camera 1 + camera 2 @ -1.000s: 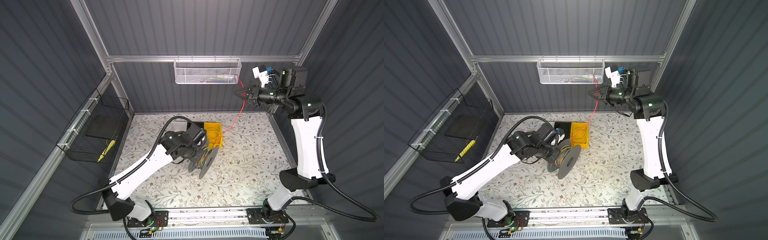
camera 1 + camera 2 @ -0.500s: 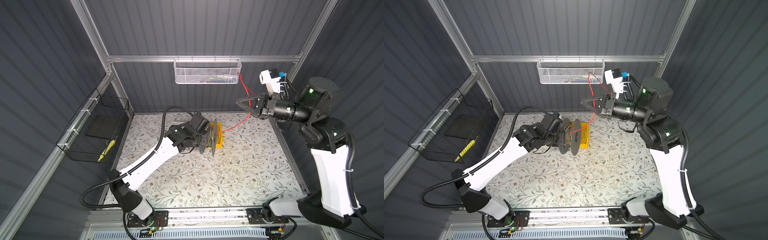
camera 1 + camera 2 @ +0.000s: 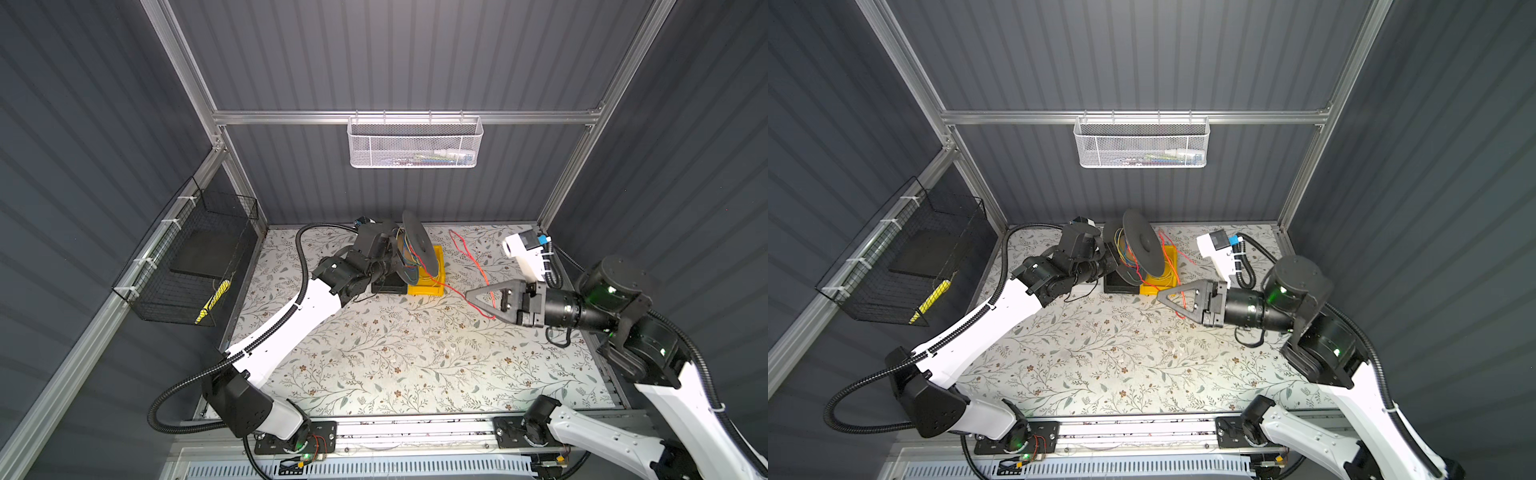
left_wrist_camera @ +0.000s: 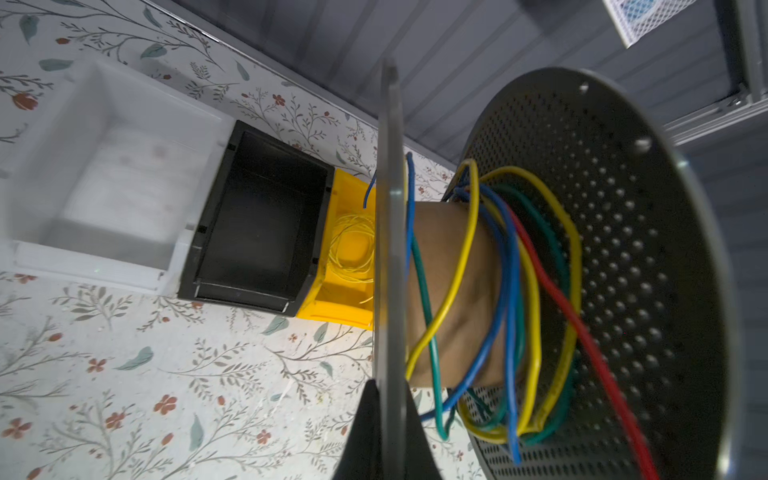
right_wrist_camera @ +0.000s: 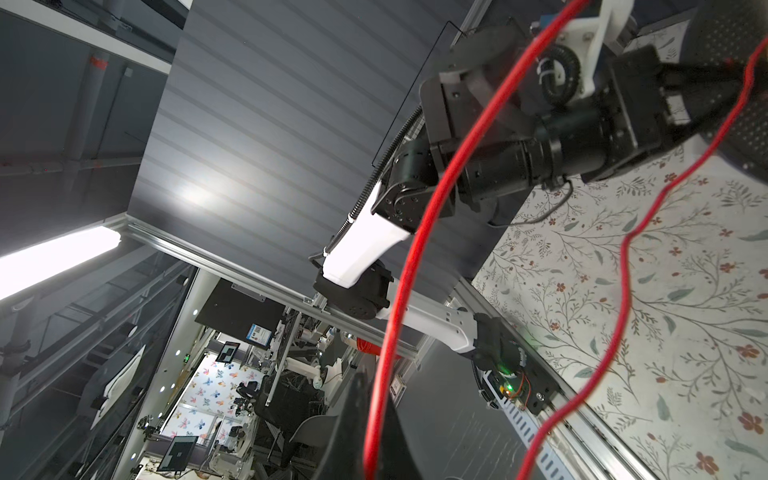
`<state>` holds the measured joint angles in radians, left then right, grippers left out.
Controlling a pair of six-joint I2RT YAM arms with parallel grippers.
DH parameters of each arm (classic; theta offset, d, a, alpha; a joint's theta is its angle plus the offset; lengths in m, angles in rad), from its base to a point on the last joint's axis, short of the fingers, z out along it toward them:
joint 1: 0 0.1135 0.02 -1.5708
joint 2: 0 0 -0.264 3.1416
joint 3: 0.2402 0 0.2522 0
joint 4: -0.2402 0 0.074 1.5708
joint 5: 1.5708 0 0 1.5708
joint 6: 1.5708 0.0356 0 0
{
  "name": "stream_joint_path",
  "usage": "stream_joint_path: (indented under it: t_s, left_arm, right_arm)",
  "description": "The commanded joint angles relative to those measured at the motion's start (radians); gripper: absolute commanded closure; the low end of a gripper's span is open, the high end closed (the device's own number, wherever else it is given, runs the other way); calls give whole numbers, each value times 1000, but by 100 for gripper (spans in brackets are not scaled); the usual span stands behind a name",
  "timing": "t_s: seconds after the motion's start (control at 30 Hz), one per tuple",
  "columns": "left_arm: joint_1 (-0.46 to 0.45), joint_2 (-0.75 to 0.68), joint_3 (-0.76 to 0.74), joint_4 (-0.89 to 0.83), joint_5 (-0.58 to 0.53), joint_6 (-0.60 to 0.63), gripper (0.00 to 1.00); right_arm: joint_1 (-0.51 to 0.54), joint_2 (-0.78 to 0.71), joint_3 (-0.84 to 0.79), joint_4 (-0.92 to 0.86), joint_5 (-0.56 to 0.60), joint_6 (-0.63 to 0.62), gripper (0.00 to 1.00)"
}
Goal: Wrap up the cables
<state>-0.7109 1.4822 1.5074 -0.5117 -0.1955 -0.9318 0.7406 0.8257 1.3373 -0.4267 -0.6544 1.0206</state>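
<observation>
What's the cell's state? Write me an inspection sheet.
Surface: floral mat.
Job's things: spool held up, tilted; blue, green, yellow cables loose on its core.
Clutter: white bin, black bin, yellow bin side by side; yellow wire coiled in the last.
End effectors: left end effector shut on spool flange; right end effector shut on red cable.
Cables: red cable loops slack off the spool.
Surroundings: white mesh basket on back rail; black wire basket on left wall.
</observation>
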Motion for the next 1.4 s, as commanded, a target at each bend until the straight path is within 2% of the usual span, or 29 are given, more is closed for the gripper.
stream_joint_path:
  t_s: [0.0, 0.07, 0.27, 0.33, 0.47, 0.57, 0.7, 0.77, 0.9, 0.97, 1.07, 1.17, 1.27, 1.37]
  left_arm:
    - [59, -8, -10, 242, -54, -129, 100]
    - [96, -12, -30, 301, 8, -178, 100]
    - [207, -32, -235, 738, 239, -371, 100]
    - [236, -31, -273, 862, 327, -415, 100]
    - [279, -48, -343, 1079, 499, -482, 100]
    - [299, -90, -380, 1109, 594, -470, 100]
    - [316, -165, -437, 1106, 643, -432, 100]
    - [320, -178, -434, 1122, 728, -402, 100]
    - [320, -178, -427, 1253, 974, -407, 100]
    - [321, -224, -438, 1210, 1048, -349, 100]
    - [321, -300, -398, 952, 1149, -136, 100]
    - [320, -341, -393, 890, 1262, -78, 100]
    - [315, -369, -393, 838, 1346, -43, 100]
    - [289, -409, -372, 661, 1380, 104, 100]
  right_arm:
    - [57, -125, -85, 43, 12, 47, 100]
    - [65, -195, -171, 7, 42, 65, 100]
    - [64, -383, -371, -100, 185, 100, 100]
    - [62, -429, -403, -167, 266, 79, 100]
    - [59, -467, -375, -374, 519, 22, 100]
    - [59, -528, -366, -442, 705, 30, 100]
    - [60, -575, -337, -477, 918, 20, 100]
    - [62, -566, -324, -454, 989, -15, 100]
    - [62, -465, -243, -411, 1048, -131, 100]
    - [62, -392, -158, -419, 1081, -216, 100]
    - [62, -322, -52, -421, 1131, -326, 100]
    - [62, -246, 43, -426, 1129, -402, 100]
    - [60, -145, 126, -422, 1059, -448, 100]
    - [25, -23, 225, -438, 933, -481, 100]
